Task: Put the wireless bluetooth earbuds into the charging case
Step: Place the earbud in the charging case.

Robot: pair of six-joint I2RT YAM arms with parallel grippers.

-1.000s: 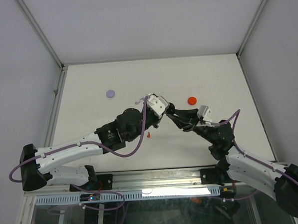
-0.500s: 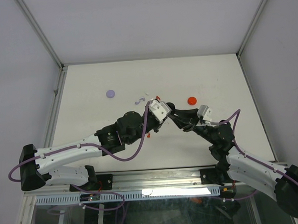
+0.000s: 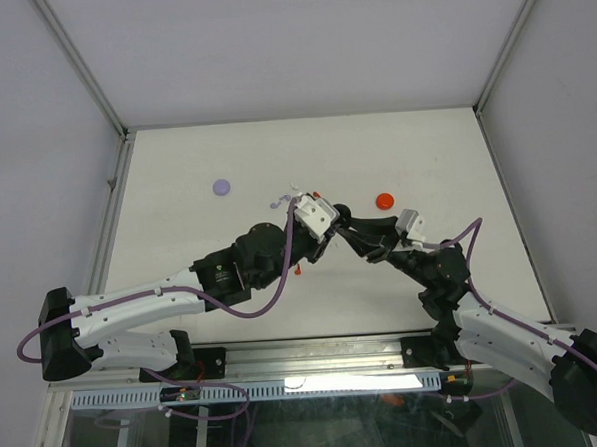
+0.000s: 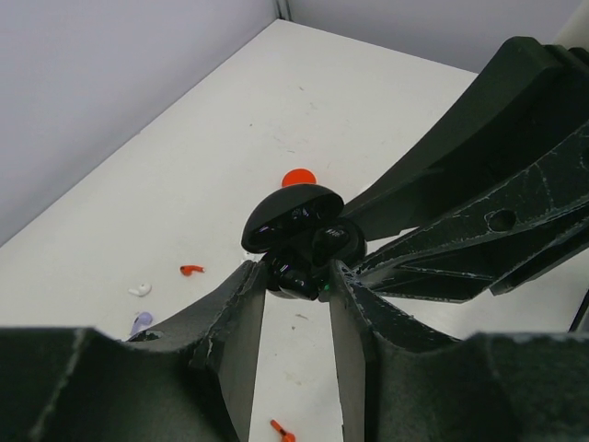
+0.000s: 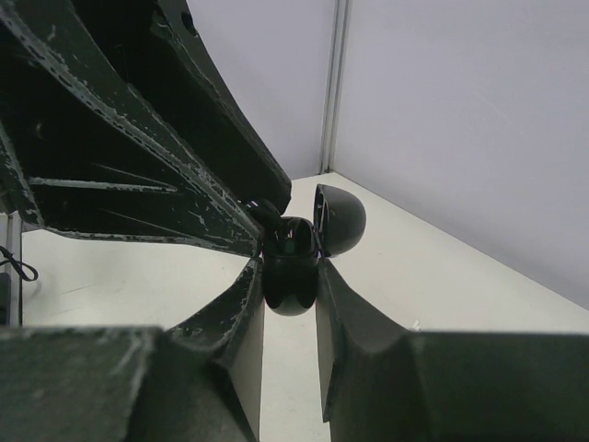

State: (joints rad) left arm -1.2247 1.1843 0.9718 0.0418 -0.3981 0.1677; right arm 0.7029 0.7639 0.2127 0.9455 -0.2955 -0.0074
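Observation:
My right gripper [image 5: 290,267] is shut on the black charging case [image 5: 290,285], holding it above the table with its lid [image 5: 339,219] swung open. My left gripper [image 4: 299,276] meets it tip to tip at the case's mouth [image 4: 322,247]. Its jaws stand a little apart around a glossy black piece [image 4: 293,278]; I cannot tell whether that is an earbud or the case's edge. On the table lie a red earbud [image 4: 190,270], a white earbud [image 4: 140,289], a lavender earbud [image 4: 140,322] and a second red earbud [image 4: 281,430]. From above, both grippers meet at mid-table [image 3: 335,220].
A red round case [image 3: 383,200] sits on the table just right of the meeting grippers. A lavender round case [image 3: 221,186] lies at the back left. Metal frame posts and grey walls bound the white table [image 3: 425,147].
My left wrist has shifted slightly nearer, uncovering a small red earbud behind it. The right arm has stayed still with the case.

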